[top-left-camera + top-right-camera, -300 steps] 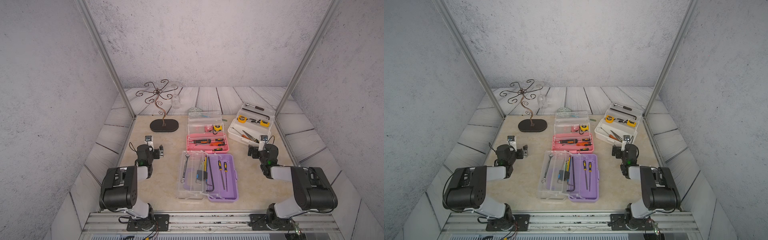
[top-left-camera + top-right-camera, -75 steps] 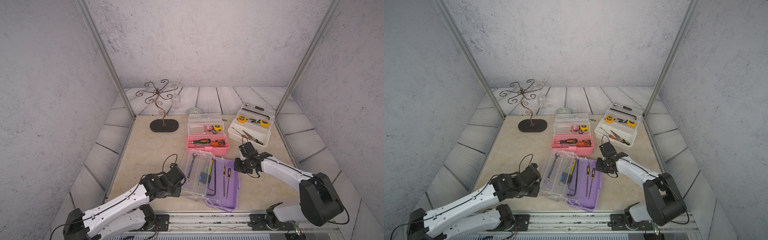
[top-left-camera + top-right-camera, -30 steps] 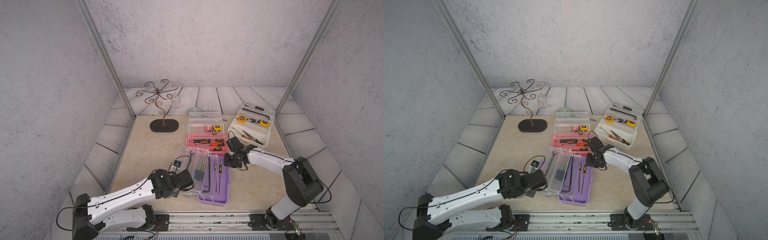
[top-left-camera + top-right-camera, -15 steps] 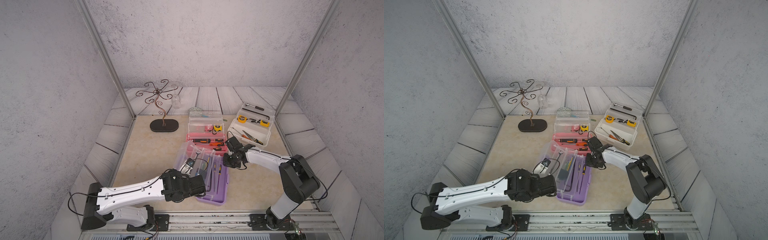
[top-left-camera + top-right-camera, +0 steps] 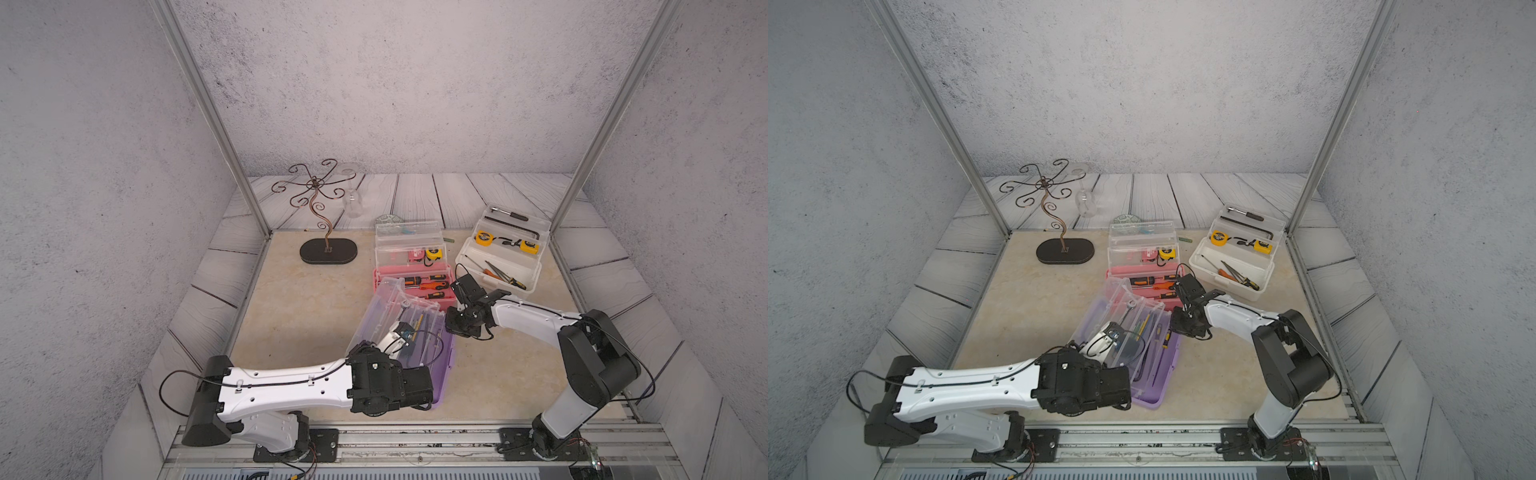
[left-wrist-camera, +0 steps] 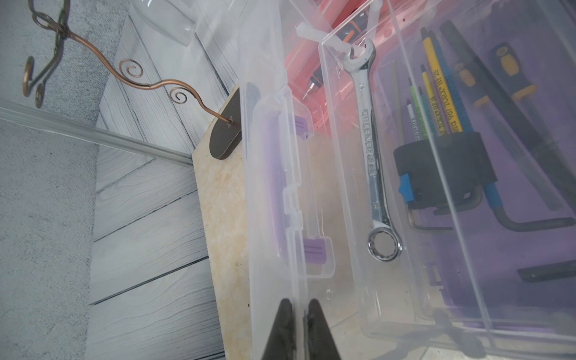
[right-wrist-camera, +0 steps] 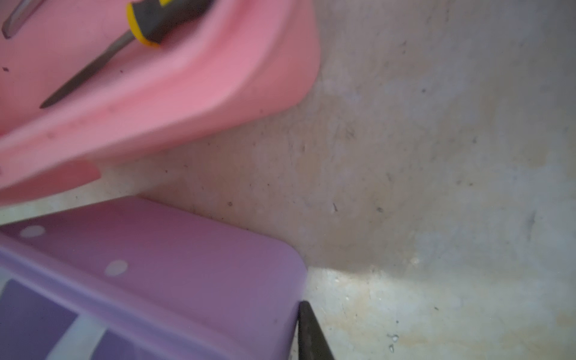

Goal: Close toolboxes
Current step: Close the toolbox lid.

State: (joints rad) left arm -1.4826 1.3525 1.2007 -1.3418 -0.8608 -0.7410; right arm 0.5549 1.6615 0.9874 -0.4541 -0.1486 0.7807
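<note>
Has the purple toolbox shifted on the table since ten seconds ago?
Yes. The purple toolbox has turned and slid left: its base, earlier jutting past the right edge of the unmoved pink toolbox, now stays inside it.

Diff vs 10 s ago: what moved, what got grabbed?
Both arms came out from their parked poses. The left tool pinched the clear lid and swung it up over the purple base; the lid is tilted, not shut. The box twisted slightly. The right tool reached the base's far corner. The pink toolbox, white toolbox and wire stand are unchanged.
</note>
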